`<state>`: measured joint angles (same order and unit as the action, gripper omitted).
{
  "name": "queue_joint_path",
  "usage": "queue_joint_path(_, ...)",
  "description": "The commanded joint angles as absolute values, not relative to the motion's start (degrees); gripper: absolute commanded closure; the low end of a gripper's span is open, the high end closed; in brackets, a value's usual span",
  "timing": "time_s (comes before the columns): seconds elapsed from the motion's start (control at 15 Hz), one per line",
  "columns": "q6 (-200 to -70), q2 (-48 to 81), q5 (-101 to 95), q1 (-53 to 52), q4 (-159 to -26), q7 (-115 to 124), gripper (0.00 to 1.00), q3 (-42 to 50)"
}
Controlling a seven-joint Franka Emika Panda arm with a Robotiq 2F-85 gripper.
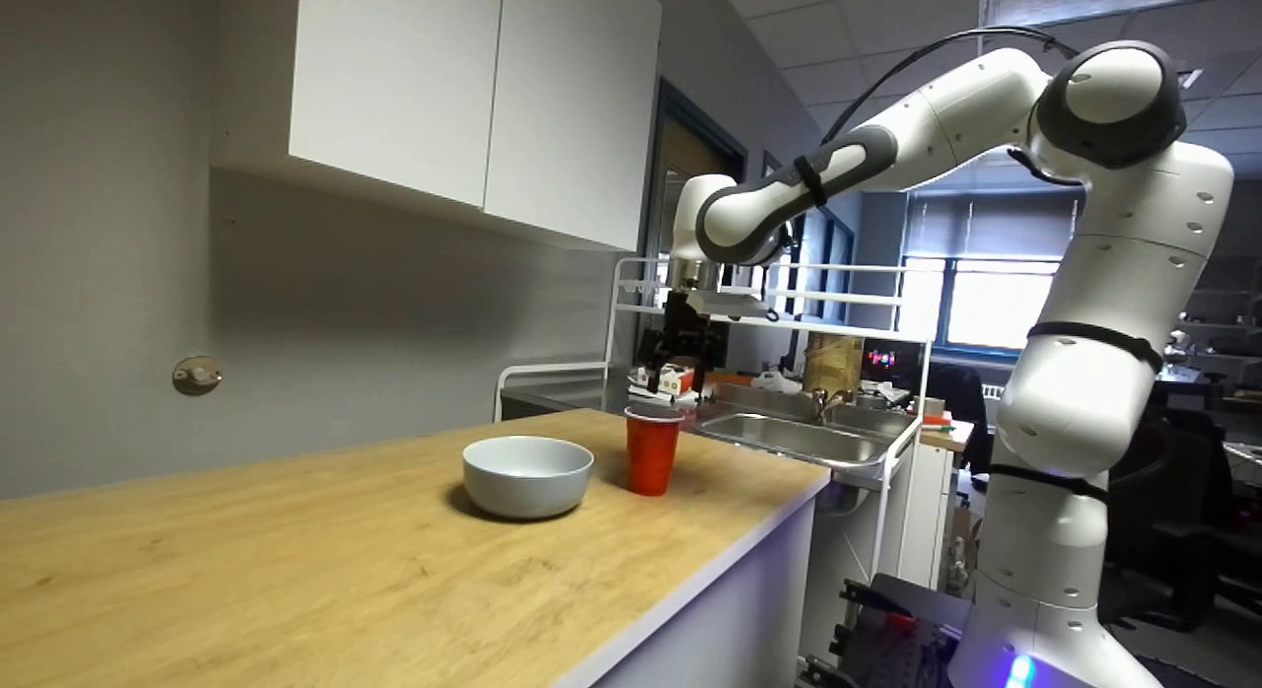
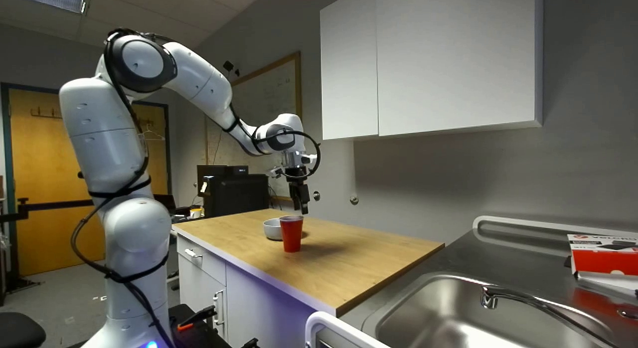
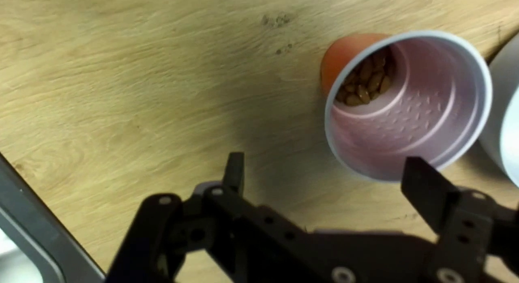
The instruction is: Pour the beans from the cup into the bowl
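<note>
One red cup [image 1: 652,456] is standing upright on the counter [image 1: 296,570], just beside the bowl [image 1: 527,491] but apart from it, with beans [image 3: 367,82] showing at its bottom in the wrist view. Above rim height the claw [image 3: 325,163] is hanging spread apart, gripping nothing, one tip overlapping the rim in that same view. Cup is looking like thin plastic, so I'm guessing light, a bit bendy, fairly smooth; beans are probably adding only a little weight, low down. Hard squeezing would likely be denting the wall, and a sideways bump would be risking a tip and a spill. For the hold I'm favouring the outside, around mid-body, gently, wider top probably helping against slipping through, mouth being left free for pouring
</note>
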<state>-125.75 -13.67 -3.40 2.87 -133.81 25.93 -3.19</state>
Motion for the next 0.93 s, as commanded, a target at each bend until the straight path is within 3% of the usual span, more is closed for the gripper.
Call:
queue_joint_path(0.0, -121.8, -10.6, -0.7, 2.7, -131.4, 23.5, 0.0, -2.0)
queue_joint_path(0.53, -120.0, -5.7, -0.5, 2.2, -130.1, 23.7, 0.0, -2.0)
queue_joint_path(0.6, -120.5, -5.4, -1.0, 2.1, -130.1, 24.1, 0.25, -2.0)
queue_joint_path(0.67, -120.4, -4.8, -1.0, 2.0, -129.8, 23.9, 0.26, -2.0)
queue_joint_path(0.87, -120.5, -3.8, -0.9, 1.8, -129.0, 23.8, 0.49, -1.9)
